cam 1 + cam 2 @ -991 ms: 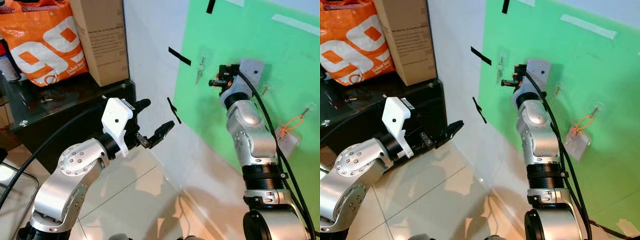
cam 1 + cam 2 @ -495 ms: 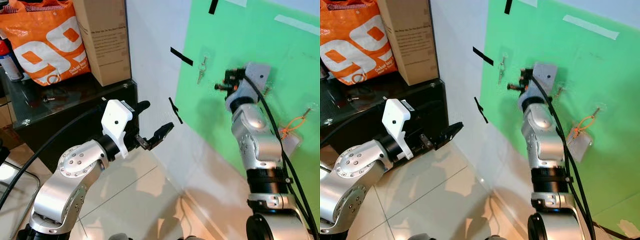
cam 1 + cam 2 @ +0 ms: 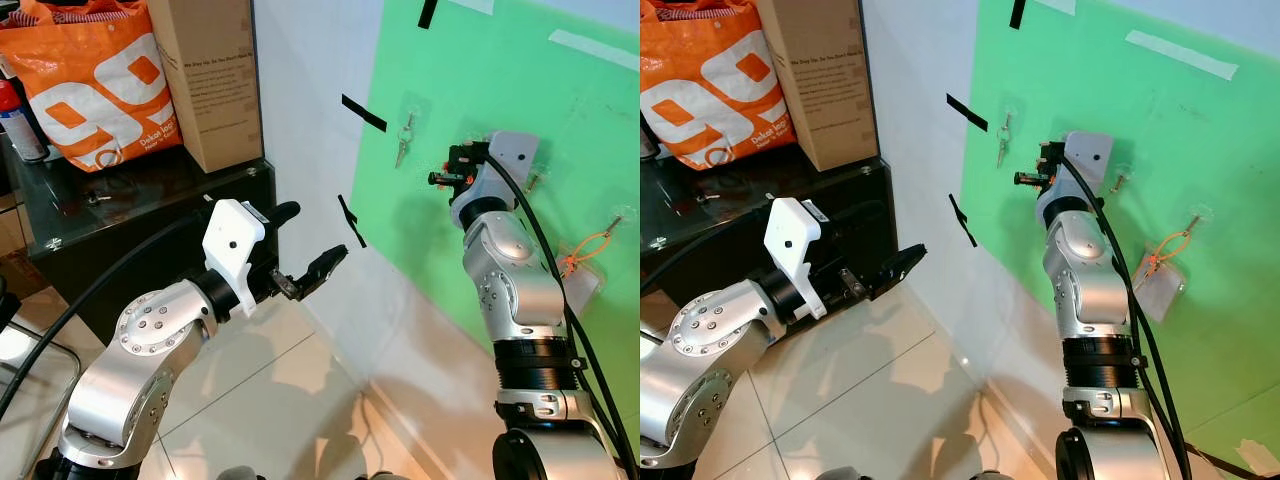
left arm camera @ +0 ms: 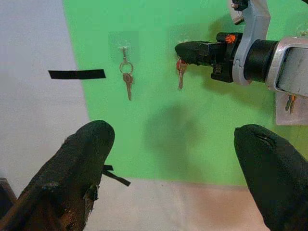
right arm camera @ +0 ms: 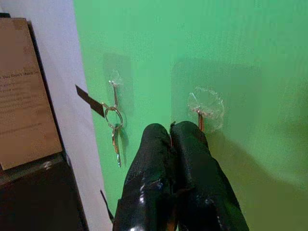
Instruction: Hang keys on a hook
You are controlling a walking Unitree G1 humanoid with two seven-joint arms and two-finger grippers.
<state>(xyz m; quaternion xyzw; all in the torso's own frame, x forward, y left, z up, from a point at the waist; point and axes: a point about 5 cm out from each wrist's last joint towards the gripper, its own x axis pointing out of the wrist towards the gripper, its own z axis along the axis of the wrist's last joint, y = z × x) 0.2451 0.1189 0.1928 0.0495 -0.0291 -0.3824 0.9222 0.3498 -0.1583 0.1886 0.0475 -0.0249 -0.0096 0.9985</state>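
Green panel [image 3: 520, 90]: my right gripper [image 4: 185, 50], fingers clamped on the key [image 4: 180, 77], sits just below the empty hook [image 5: 204, 103]; hanging remains. Left gripper [image 3: 310, 245] idle, fingers apart.

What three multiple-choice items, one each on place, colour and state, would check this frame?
1. Where does the silver key hang?
A. on a hook on the green panel
B. on the cardboard box
C. on the floor

2. What colour is the bag on the dark cabinet?
A. blue
B. orange
C. black

3. How is the right tool?
A. wide open
B. shut on the red-headed key
C. hanging idle

Key: 1 A, it dangles from a clear hook; 2 B, orange with white print; 3 B, fingers pressed together, key below the tip.
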